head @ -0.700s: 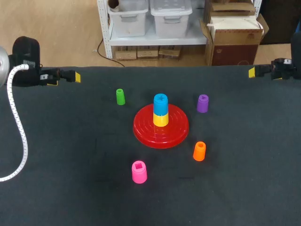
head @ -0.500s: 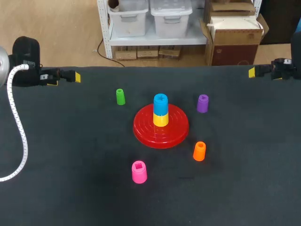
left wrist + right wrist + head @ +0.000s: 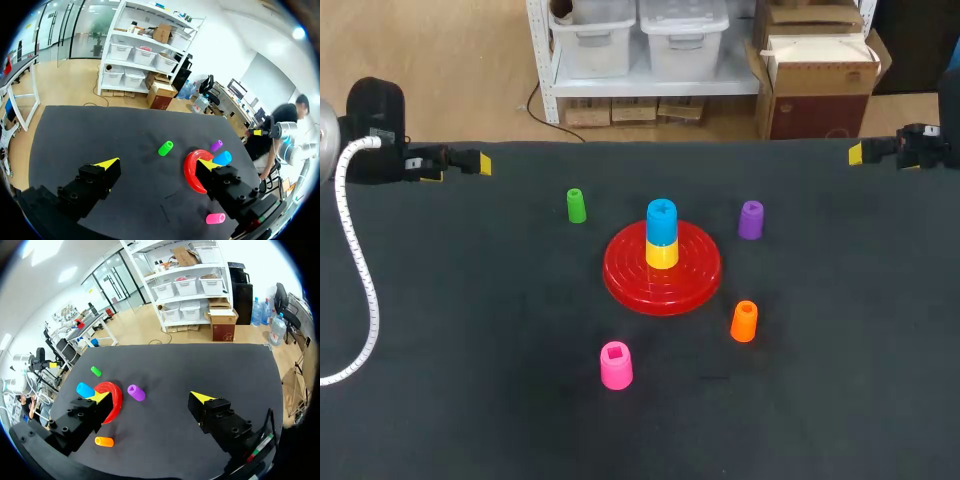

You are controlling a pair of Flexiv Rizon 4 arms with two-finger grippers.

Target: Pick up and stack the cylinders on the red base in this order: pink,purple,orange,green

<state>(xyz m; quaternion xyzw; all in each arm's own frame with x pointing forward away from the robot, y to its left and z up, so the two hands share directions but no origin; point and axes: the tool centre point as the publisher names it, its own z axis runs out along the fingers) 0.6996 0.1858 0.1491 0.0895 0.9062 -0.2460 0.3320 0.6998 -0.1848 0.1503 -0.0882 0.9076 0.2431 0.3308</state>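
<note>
A black bench (image 3: 470, 400) carries a stacking set. Both arms are at its far corners.

The left arm (image 3: 365, 130) comes in at the far left corner, with a white cable looping down beside it. Its hand (image 3: 159, 163) has its fingers spread wide, with nothing between them. In the left wrist view the whole set lies well ahead of this hand.

The right hand (image 3: 151, 397) sits at the far right corner. It is likewise spread wide and holds nothing, and the set again lies well ahead of it.

The red base (image 3: 695, 285), a round disc, rests near the middle of the bench. It bears two pieces: a yellow cylinder (image 3: 662, 254) standing upright at its centre, and a blue cylinder (image 3: 662, 222) stacked directly on top of that.

The four remaining cylinders stand upright on the bench around the base, none on it.
- The pink cylinder (image 3: 616, 365), the broadest, stands on the near side, slightly left of the base and apart from it. It shows a square recess in its top.
- The orange cylinder (image 3: 744, 321) stands just beside the base's near right rim.
- The purple cylinder (image 3: 751, 220) stands near the far right rim.
- The green cylinder (image 3: 576, 205), the slimmest, stands off the far left rim.
</note>
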